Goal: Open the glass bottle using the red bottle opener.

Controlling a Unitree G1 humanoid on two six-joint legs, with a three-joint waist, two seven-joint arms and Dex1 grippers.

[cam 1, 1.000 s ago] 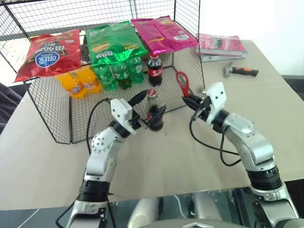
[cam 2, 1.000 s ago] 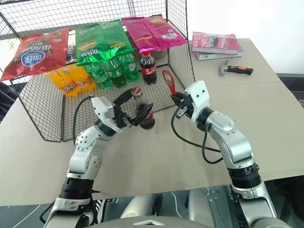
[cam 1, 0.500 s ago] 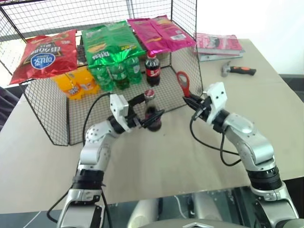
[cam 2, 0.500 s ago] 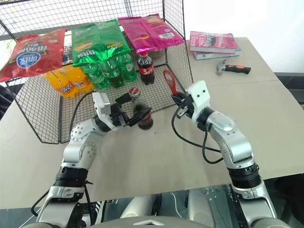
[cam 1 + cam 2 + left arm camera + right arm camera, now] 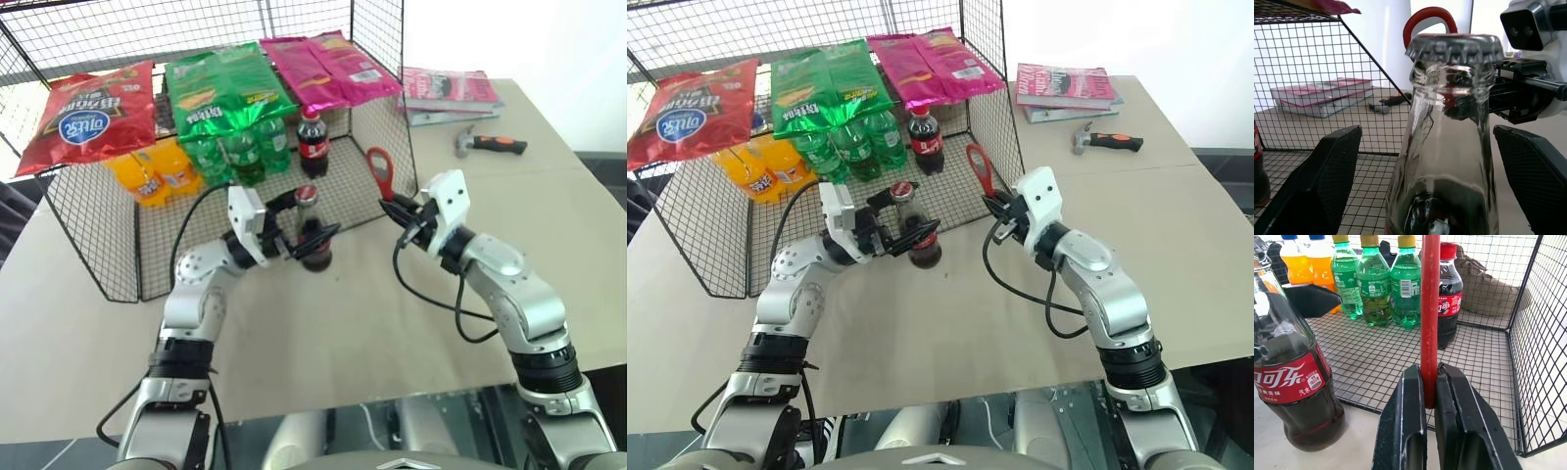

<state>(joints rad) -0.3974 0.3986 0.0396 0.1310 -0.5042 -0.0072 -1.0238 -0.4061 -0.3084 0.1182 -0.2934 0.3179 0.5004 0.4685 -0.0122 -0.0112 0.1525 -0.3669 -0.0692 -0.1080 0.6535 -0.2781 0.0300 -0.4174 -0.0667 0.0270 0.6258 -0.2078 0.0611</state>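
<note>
Glass bottle [image 5: 312, 235] stands capped on your worktop [image 5: 392, 323] just outside the wire basket [image 5: 118, 245], between the left claw's [image 5: 306, 217] spread fingers, with no grip visible. Your right claw [image 5: 400, 213], clenched on the red opener [image 5: 379, 172], holds it upright nearby. Prying before the bottle is clamped could tip it and spill cola. Inside the basket stand soda bottles [image 5: 240, 152].
</note>
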